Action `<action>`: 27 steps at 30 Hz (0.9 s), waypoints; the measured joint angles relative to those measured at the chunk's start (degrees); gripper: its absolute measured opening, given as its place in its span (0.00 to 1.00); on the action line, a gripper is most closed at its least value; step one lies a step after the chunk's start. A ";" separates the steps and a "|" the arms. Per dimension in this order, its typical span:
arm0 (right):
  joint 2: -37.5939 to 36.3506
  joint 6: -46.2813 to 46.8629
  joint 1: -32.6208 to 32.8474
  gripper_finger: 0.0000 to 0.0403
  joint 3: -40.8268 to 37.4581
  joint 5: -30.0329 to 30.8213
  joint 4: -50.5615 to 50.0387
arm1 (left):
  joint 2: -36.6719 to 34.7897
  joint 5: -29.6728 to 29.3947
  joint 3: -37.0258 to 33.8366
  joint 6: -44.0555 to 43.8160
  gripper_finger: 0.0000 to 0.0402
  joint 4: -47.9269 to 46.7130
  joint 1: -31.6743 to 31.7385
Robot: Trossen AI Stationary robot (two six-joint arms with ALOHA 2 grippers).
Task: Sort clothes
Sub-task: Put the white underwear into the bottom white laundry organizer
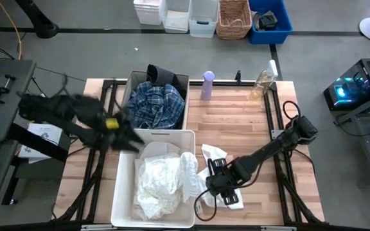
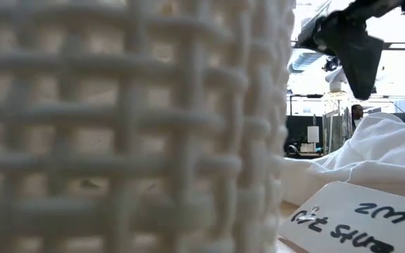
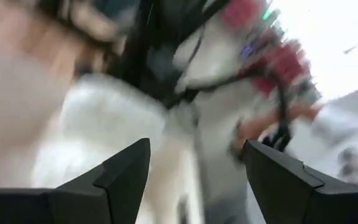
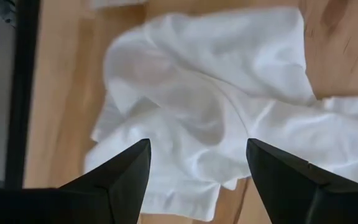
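right wrist view shows my right gripper (image 4: 197, 165) with its two fingers (image 4: 120, 177) apart and nothing between them, and it hangs over a white garment (image 4: 216, 106) that lies crumpled on the wooden table (image 4: 61, 93). in the high view this same gripper (image 1: 218, 181) is just beside the right wall of the white bin (image 1: 124, 192), above the garment on the table (image 1: 218, 156), and i cannot tell if it touches the fabric.

my left gripper (image 3: 194, 168) is also spread wide and holds nothing (the picture from that wrist is smeared, so what lies beyond the fingers i cannot name). from above, the left gripper (image 1: 127, 136) is at the far left corner of the white bin, near the edge between the two bins.

inside the white bin there is a heap of white clothes (image 1: 162, 179). behind it, touching it, stands a grey bin (image 1: 184, 80) with the blue-and-white plaid garment (image 1: 156, 106) and a dark piece (image 1: 160, 74) at its far side. a lilac bottle (image 1: 207, 85) stands upright just beside the grey bin, on the right, and a clear bottle (image 1: 262, 83) is farther right.

in the low view the woven wall of the white bin (image 2: 118, 126) fills most of the picture, and a paper label (image 2: 346, 218) lies beside white cloth (image 2: 378, 151).
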 joint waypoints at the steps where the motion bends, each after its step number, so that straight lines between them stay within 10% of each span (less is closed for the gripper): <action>1: 0.00 0.00 -0.22 0.64 -0.66 0.15 0.18 | 0.96 -1.85 -0.02 -0.38 0.62 -2.32 -2.08; 11: 0.07 6.49 -1.63 0.61 -11.28 2.28 14.71 | 10.69 -17.66 -0.08 -2.54 0.62 -17.10 -19.99; 19: 1.47 14.94 -1.55 0.06 -15.51 -0.10 14.05 | 7.28 -32.61 -6.36 -16.06 0.62 -15.77 -32.88; 27: -10.37 21.46 -2.16 0.01 -1.74 13.07 -9.64 | 1.41 -52.10 -10.66 -28.26 0.62 -17.12 -43.90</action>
